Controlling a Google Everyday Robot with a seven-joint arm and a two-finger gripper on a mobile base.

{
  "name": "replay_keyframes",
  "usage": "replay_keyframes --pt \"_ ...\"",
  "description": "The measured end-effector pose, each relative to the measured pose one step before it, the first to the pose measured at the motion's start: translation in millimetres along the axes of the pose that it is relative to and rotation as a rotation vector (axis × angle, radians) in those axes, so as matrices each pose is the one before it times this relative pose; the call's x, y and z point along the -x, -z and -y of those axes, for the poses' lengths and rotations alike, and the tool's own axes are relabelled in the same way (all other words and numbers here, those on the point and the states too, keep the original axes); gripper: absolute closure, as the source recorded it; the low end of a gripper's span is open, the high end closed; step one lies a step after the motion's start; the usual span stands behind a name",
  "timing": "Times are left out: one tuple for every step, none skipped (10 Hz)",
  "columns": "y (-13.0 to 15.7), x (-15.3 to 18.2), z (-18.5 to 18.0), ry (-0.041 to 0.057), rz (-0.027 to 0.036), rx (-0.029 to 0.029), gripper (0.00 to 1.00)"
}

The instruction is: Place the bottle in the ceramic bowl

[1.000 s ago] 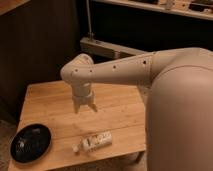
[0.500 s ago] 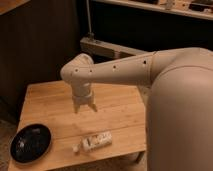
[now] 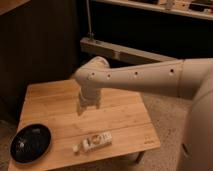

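Bottle not yet picked up; the job is barely begun.

The gripper (image 3: 87,110) hangs above the middle of the wooden table (image 3: 127,117), pointing down, its two fingers spread apart with nothing between them. The bottle (image 3: 95,141) lies on its side near the table's front edge, cap toward the bowl, just in front of the gripper and untouched by it. The black bowl (image 3: 30,144) sits at the table's front left corner, near the bottle but apart from it, with nothing in it. Judging by this, every step is left: lowering onto the bottle, gripping, lifting, carrying it left and letting go inside the bowl.
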Motion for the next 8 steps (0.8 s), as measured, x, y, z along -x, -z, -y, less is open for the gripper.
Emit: replay_keyframes --pt "5.74 -2.73 4.03 0.12133 0.02594 0.0338 0.35" --pt "4.34 -0.65 0.54 0.0888 0.02071 0.02146 0.35" --pt "5.23 -1.13 1.32 0.09079 0.02499 0.01898 0.35" --pt "6.53 -2.42 3.12 0.09028 0.02931 0.01395 0.35" --pt "3.38 -0.31 0.64 0.05123 0.01705 0.00653 0.35" --pt "3.13 0.83 -0.28 0.05544 0.01812 0.00652 0.35" --pt "3.29 -1.19 1.39 0.03869 0.01447 0.00209 0.35" --pt "1.55 -0.86 0.95 0.01601 0.00588 -0.0001 0.35"
